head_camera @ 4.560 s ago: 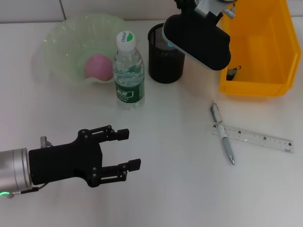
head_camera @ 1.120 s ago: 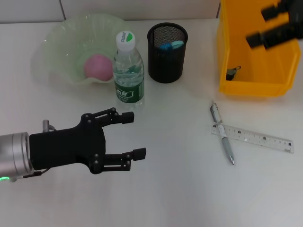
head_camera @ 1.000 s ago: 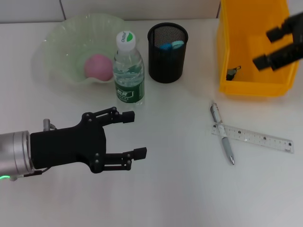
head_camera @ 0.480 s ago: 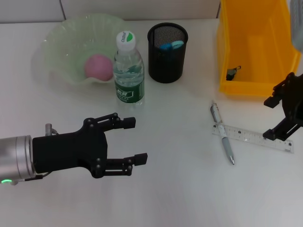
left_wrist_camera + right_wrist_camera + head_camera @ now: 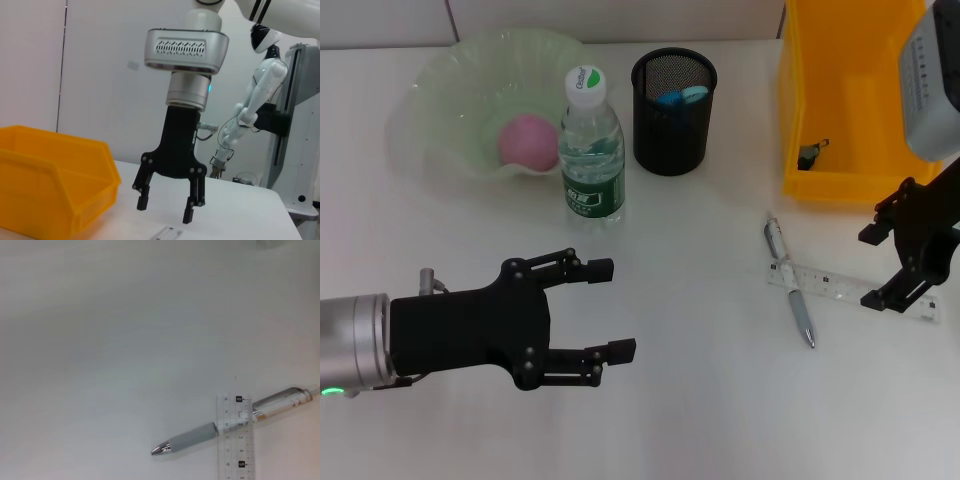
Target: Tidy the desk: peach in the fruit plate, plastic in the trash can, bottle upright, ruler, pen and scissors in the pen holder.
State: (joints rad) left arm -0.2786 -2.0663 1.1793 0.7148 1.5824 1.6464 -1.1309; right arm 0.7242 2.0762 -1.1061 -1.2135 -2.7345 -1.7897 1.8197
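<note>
Right end effector (image 5: 892, 262) hangs wide open over the ruler's (image 5: 860, 288) far end, placed for a pick. The ruler lies across the pen (image 5: 790, 284). Left end effector (image 5: 605, 310) idles open above the tabletop (image 5: 700, 400).

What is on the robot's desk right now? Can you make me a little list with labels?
fruit: round pink peach in the wavy pale green fruit plate
bottle: clear plastic water bottle, upright
black mesh pen holder: light blue scissors inside
yellow trash can: small scrap inside
desk: silver pen under clear ruler
left gripper: open, idle
right gripper: open above ruler
</note>
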